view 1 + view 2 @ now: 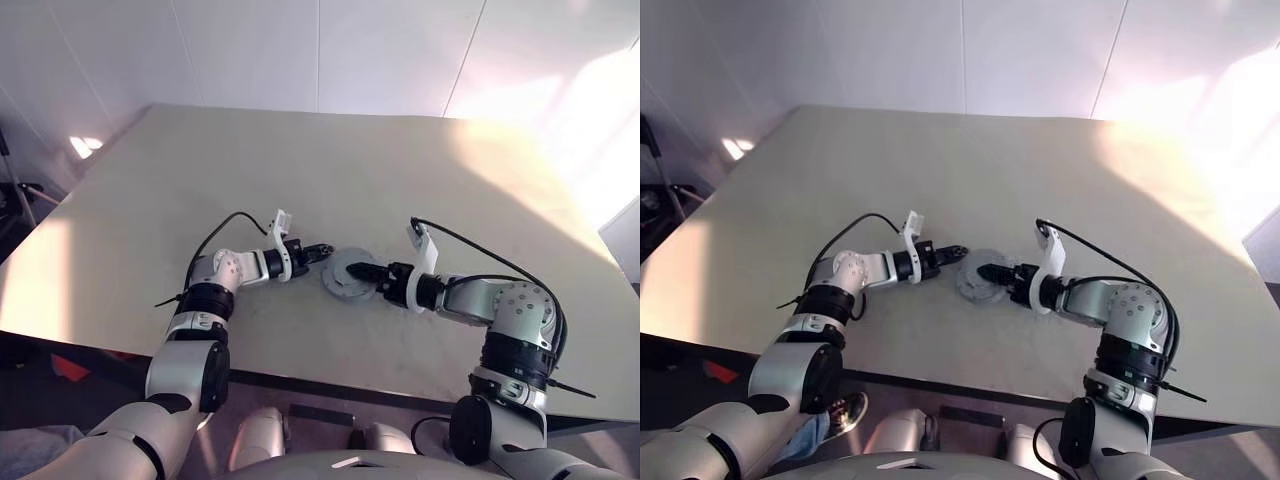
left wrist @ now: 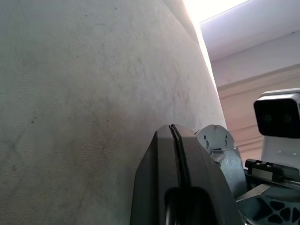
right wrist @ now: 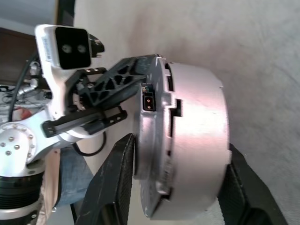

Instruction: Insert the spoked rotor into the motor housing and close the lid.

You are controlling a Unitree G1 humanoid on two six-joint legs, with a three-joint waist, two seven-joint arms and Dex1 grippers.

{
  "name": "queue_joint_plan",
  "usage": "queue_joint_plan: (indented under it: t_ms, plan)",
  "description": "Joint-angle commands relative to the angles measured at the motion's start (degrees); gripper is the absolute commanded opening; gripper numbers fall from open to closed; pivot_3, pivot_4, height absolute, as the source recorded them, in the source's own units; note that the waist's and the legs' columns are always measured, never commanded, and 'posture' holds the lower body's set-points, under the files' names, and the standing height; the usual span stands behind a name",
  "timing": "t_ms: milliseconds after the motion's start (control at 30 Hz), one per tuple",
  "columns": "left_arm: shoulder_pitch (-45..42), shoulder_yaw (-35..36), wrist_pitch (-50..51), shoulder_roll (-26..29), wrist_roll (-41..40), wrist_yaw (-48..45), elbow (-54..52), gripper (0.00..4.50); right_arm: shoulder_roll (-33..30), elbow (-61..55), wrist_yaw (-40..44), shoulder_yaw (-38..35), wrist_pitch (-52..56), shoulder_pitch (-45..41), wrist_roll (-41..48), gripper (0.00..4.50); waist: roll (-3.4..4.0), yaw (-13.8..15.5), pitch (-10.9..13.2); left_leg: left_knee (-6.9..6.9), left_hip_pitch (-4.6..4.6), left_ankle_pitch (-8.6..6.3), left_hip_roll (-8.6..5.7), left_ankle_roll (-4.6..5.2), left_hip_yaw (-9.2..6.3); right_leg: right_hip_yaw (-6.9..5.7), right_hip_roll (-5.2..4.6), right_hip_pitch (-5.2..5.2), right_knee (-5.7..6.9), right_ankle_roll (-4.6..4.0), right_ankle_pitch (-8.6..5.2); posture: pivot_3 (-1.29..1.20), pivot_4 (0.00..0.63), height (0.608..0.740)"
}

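Note:
A round pale grey assembly (image 1: 343, 276) rests on the beige table between my two grippers. In the right wrist view it is the motor housing (image 3: 152, 154), with a small connector on its side, and the pale lid (image 3: 201, 136) sits on it. My right gripper (image 1: 362, 271) reaches over it from the right, one finger against each side of the assembly. My left gripper (image 1: 320, 249) is shut and empty, its tips (image 2: 174, 140) just left of the housing. The spoked rotor is hidden.
The beige table (image 1: 300, 170) stretches far behind and to both sides of the housing. Its front edge (image 1: 320, 385) runs close below my arms. Black cables loop above both wrists. A white panelled wall stands behind the table.

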Motion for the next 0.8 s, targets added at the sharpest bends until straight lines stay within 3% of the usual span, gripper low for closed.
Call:
queue_joint_plan:
  t_ms: [33, 467, 600, 800]
  plan:
    - [-1.23, 0.42, -0.68, 0.15, 0.27, -0.27, 0.68, 0.00, -0.48, 0.23, -0.70, -0.56, -0.41, -1.25, -2.40, 2.23, 0.00, 0.18, 0.00, -0.01, 0.01, 0.01, 0.00, -0.02, 0.00, 0.00, 0.00, 0.02, 0.00, -0.03, -0.02, 0.00, 0.000, 0.740]
    - [-2.20, 4.72, -4.78, 2.46, -1.03, -0.29, 3.16, 0.00, 1.62, 4.75, -3.31, -9.35, -3.40, -6.48, -3.69, 2.15, 0.00, 0.31, 0.01, 0.01, -0.07, 0.08, -0.01, -0.12, 0.00, 0.00, -0.01, -0.02, 0.03, -0.22, -0.06, 0.00, 0.000, 0.740]
    - [-1.80, 10.43, -8.84, 2.12, -2.91, 3.42, 4.01, 0.00, 3.59, 8.73, -5.92, -15.62, -6.05, -11.31, -1.98, 2.15, -0.02, 0.35, 0.05, 0.02, -0.21, 0.08, -0.01, -0.12, 0.00, 0.00, -0.02, -0.13, 0.03, -0.20, -0.04, 0.00, 0.000, 0.740]
    - [0.79, 12.80, -7.88, 1.27, -4.92, 3.54, 0.74, 0.00, 5.54, 11.78, -8.52, -18.67, -8.89, -17.05, -0.22, 2.15, -0.01, 0.07, 0.11, 0.00, -0.42, 0.07, -0.01, -0.09, 0.01, -0.01, -0.01, -0.46, 0.19, -0.02, 0.08, 0.00, 0.000, 0.740]
